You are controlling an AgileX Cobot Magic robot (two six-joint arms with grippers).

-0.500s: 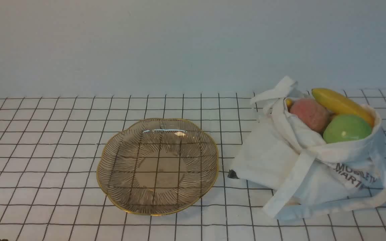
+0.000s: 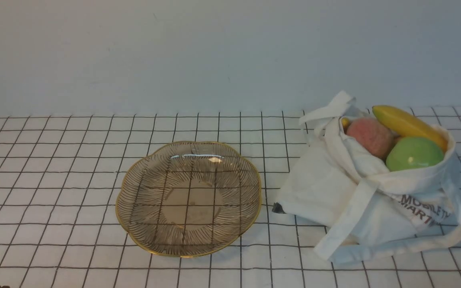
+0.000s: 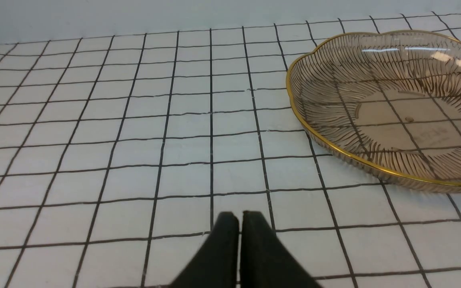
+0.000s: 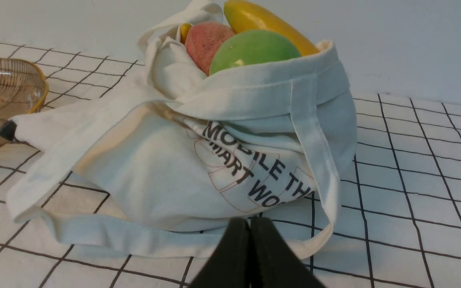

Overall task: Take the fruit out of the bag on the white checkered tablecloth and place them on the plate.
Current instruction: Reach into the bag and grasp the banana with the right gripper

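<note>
On the white checkered tablecloth (image 2: 54, 180) the plate (image 2: 146, 188) sits bare near the middle, and the bag (image 2: 334, 192) slumps to its right, one dark-tipped corner just beside the gold rim. All the fruit is in the bag's open mouth: the banana (image 2: 406, 124) lies along the far rim of the opening, with the peach (image 2: 370, 136) and the apple (image 2: 413, 154) packed side by side in front of it, so nothing of the task is done yet. Neither arm shows in the front view. Each wrist view shows its own jaws pressed together and holding nothing, the left jaws low over bare cloth near the plate, the right jaws low before the bag's lettered side (a strap loops across the cloth just ahead of them). The risks, as I judge them, come from soft canvas and crowding. Jaws reaching for the apple could catch a strap and drag the whole bag, shoving the plate or spilling the pile onto the counter. The apple looks glossy and round, so a shallow pinch may slip. Round fruit dropped onto so shallow a dish may roll out.
</note>
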